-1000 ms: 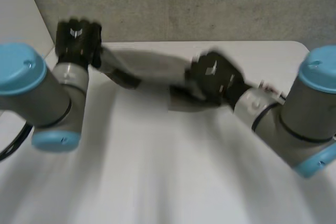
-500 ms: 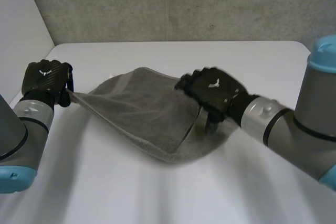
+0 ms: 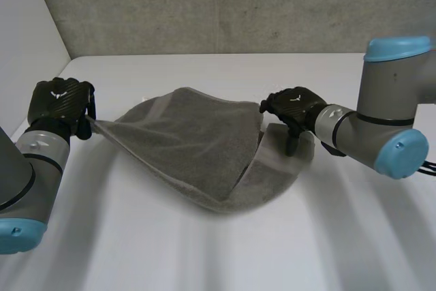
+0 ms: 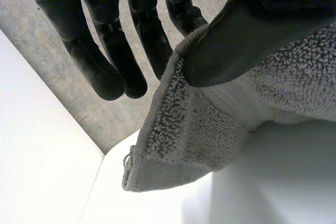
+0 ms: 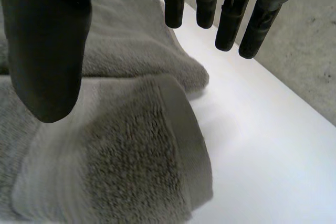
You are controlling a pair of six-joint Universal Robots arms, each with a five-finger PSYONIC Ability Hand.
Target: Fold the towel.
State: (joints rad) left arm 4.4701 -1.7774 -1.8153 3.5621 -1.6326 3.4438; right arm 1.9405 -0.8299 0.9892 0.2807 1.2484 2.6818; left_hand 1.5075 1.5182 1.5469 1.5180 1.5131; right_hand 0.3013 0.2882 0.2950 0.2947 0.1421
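White tabletop (image 3: 204, 257) is backed by a rough grey wall (image 3: 204, 11), and 2 arms are brought in over it from either side. A grey terry towel (image 3: 197, 141) is spread loosely across the table's middle, with one side doubled over so that 2 layers are seen near the right hand (image 3: 293, 107). The opposite end is raised off the table and drawn taut toward the left hand (image 3: 60, 103). There the hemmed edge (image 4: 173, 98), just beside a corner, is pinched between the thumb (image 4: 236, 40) and a finger. The right hand is held over the towel's rolled edge (image 5: 178, 124), its fingers (image 5: 231, 24) straight and parted from the thumb, with nothing gripped. Whether its fingertips touch the cloth cannot be told.
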